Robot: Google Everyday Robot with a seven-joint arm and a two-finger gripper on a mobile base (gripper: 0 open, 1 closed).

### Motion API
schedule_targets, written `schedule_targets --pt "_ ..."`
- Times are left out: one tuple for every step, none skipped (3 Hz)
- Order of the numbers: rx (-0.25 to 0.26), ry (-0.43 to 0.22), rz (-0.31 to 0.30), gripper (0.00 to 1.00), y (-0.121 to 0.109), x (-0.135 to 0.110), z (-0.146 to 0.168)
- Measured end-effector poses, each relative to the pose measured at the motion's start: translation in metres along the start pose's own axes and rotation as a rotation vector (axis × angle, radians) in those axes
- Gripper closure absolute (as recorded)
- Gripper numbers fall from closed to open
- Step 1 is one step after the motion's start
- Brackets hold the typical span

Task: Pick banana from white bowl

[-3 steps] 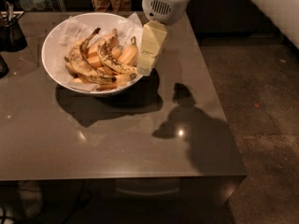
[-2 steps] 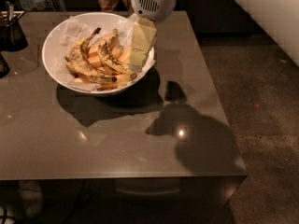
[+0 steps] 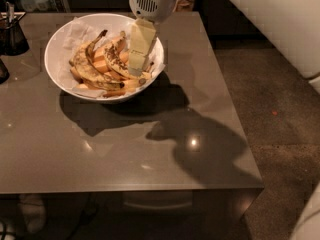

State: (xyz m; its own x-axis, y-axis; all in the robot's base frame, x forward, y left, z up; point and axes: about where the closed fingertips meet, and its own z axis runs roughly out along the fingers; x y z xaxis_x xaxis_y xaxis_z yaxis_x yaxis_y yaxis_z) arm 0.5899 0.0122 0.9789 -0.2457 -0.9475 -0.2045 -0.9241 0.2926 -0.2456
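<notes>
The white bowl [image 3: 57,69] stands at the far left of the grey table, lined with crinkled white paper. Several bananas lie in it. A slim curved banana [image 3: 86,69] mottled with brown-black spots lies on the left side, with plumper yellow-orange ones around it. My gripper [image 3: 137,68] reaches down from the top into the right half of the bowl, its pale fingers over a spotted banana [image 3: 116,61] near the bowl's middle.
A dark cup [image 3: 12,34] holding utensils stands at the table's far left edge. The grey table [image 3: 150,149] carries the arm's shadow at its middle and right. Floor lies beyond the right edge.
The gripper has moved left from the bowl's right rim to over the bananas inside the bowl. The bowl and bananas have not moved.
</notes>
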Motion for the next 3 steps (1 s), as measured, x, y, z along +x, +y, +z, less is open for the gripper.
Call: schedule_targets --pt "-0.01 0.002 0.0 0.0 -0.001 -0.008 0.006" --pt "-0.016 0.005 0.005 0.11 -0.002 -0.013 0.011" --pt "-0.014 0.013 0.002 0.12 -0.003 -0.019 0.014"
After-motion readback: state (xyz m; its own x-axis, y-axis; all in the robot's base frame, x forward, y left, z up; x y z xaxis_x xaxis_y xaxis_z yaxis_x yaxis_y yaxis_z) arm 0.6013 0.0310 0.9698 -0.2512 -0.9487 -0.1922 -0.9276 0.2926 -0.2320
